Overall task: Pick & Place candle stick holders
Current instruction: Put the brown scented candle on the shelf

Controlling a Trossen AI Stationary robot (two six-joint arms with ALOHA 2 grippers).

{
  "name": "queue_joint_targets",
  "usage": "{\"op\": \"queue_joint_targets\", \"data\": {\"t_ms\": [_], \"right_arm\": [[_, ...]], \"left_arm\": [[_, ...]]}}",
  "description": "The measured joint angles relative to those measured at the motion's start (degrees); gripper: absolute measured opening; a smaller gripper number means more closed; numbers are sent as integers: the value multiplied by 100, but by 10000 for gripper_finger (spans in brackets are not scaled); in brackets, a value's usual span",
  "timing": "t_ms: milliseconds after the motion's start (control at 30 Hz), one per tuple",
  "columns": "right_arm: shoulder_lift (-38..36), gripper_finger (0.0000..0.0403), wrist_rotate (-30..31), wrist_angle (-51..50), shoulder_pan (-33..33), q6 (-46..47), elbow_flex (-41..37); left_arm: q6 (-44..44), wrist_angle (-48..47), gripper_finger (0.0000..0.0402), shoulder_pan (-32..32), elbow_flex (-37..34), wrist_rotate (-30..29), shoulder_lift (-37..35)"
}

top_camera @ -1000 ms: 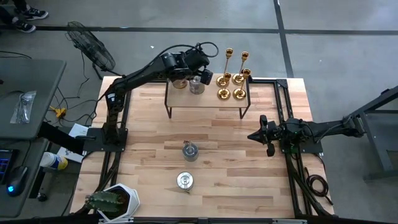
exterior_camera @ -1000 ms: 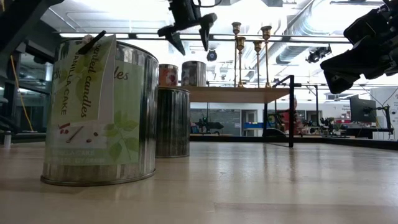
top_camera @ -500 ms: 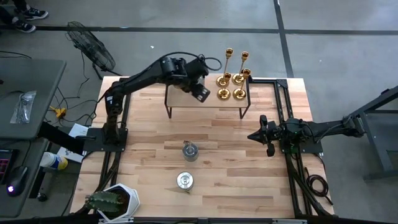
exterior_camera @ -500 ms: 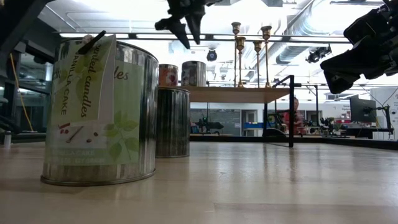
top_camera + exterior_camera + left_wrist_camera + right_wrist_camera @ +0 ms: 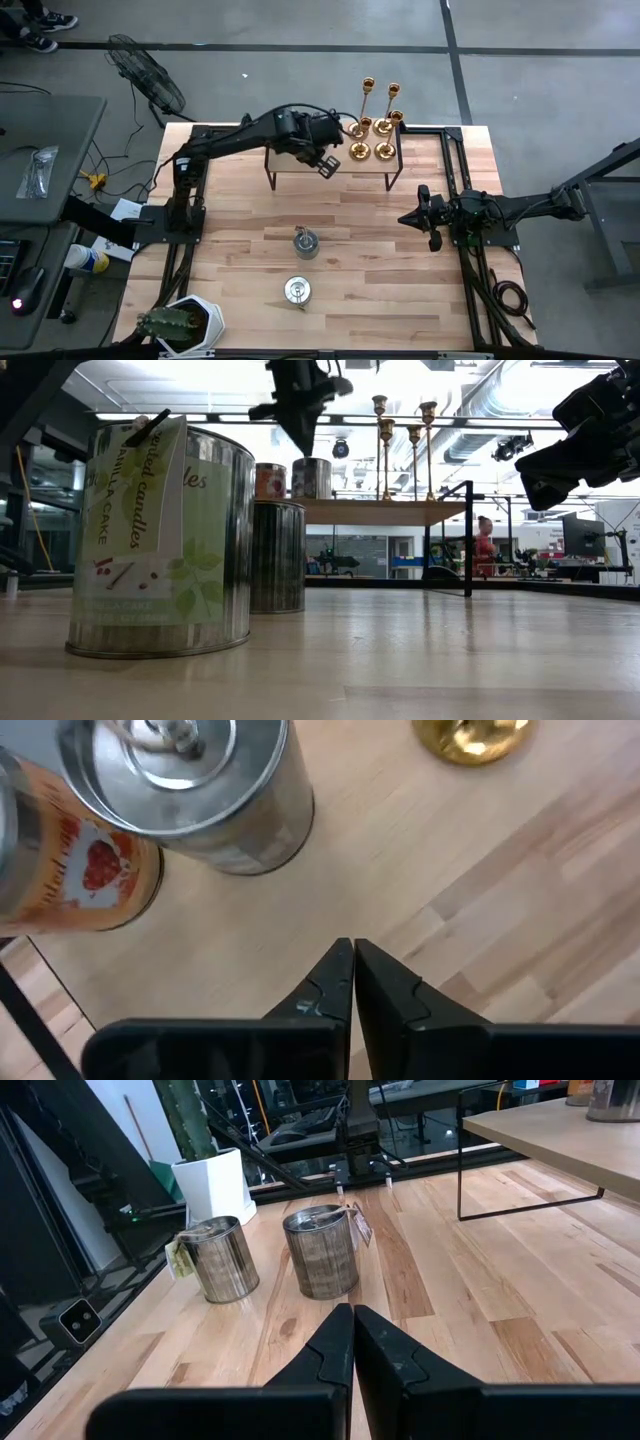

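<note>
On a pale wooden table (image 5: 340,250) flanked by two dark arms, a raised wooden shelf (image 5: 360,170) on black legs stands at the far edge. The left arm reaches across that shelf, its gripper (image 5: 326,165) hanging above the boards with the fingers pressed together and empty, as the left wrist view shows (image 5: 352,982). The right arm waits at the table's right edge, its gripper (image 5: 412,218) pointing inward, fingers likewise closed on nothing (image 5: 352,1342).

Just under the left gripper on the shelf sit two squat tins side by side: a plain silver-grey holder (image 5: 190,795) and an orange-labelled one (image 5: 70,870) touching it. From table height both show beneath the gripper (image 5: 300,435), the silver one (image 5: 312,478) to the right of the orange one (image 5: 269,480).

Four gold candlesticks (image 5: 373,125) stand upright in a cluster at the shelf's far right corner, near the left gripper but apart from it.

Two more silver holders sit on the open table, well apart from the shelf: one mid-table (image 5: 306,243), the other nearer the front edge (image 5: 297,291). A white pot with a cactus (image 5: 185,322) occupies the front left corner.
</note>
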Motion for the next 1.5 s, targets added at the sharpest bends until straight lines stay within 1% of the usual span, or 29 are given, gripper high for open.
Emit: {"op": "queue_joint_targets", "data": {"t_ms": [67,333,500,800,1100,1233,1500], "right_arm": [[0,4,2,0,2,0,-2],[0,4,2,0,1,0,-1],[0,4,2,0,2,-1,0],[0,4,2,0,2,0,0],[0,4,2,0,0,0,0],[0,4,2,0,0,0,-2],[0,4,2,0,1,-1,-1]], "left_arm": [[-17,31,2,48,-130,-16,4],[-102,708,1,156,-583,-43,1],[-102,907,1,267,-783,-239,4],[-99,1017,1,465,-790,-715,2],[-15,1152,1,608,-790,-806,44],[29,1183,1,686,-790,-1026,44],[49,1128,1,755,-790,-1020,44]]}}
